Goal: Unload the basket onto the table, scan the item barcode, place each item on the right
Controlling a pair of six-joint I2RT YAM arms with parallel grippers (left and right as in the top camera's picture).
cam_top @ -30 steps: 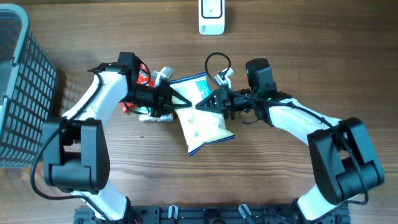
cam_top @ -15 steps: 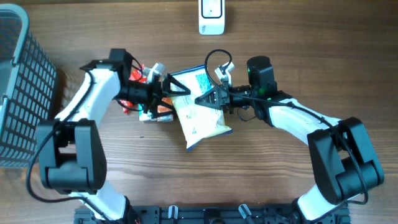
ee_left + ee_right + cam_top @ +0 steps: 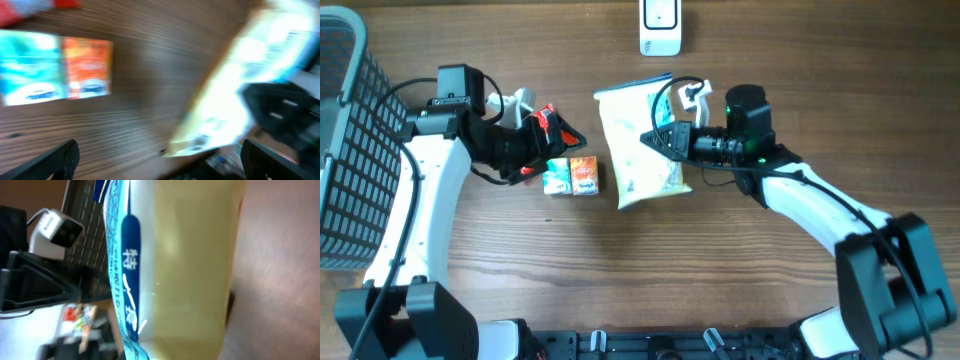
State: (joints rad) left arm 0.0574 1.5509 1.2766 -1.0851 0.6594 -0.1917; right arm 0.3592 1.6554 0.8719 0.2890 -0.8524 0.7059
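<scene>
The item is a pale yellow bag with blue print [image 3: 632, 140], held slanted above the middle of the table below the white scanner [image 3: 660, 27]. My right gripper [image 3: 652, 140] is shut on the bag's right edge. In the right wrist view the bag [image 3: 190, 265] fills the middle of the frame and the fingers are hidden behind it. My left gripper [image 3: 558, 148] stands open to the left of the bag, with nothing between its fingers. In the left wrist view the blurred bag [image 3: 250, 75] is at the right, between and beyond the dark fingertips [image 3: 55, 160].
A teal carton [image 3: 558, 177] and an orange carton [image 3: 584, 175] lie side by side under the left gripper. A red packet [image 3: 548, 118] sits just behind it. A grey mesh basket [image 3: 350, 130] stands at the left edge.
The left gripper has let go of the bag, opened wide and drawn back to the left. The right gripper has kept hold and carried the bag up toward the scanner.
</scene>
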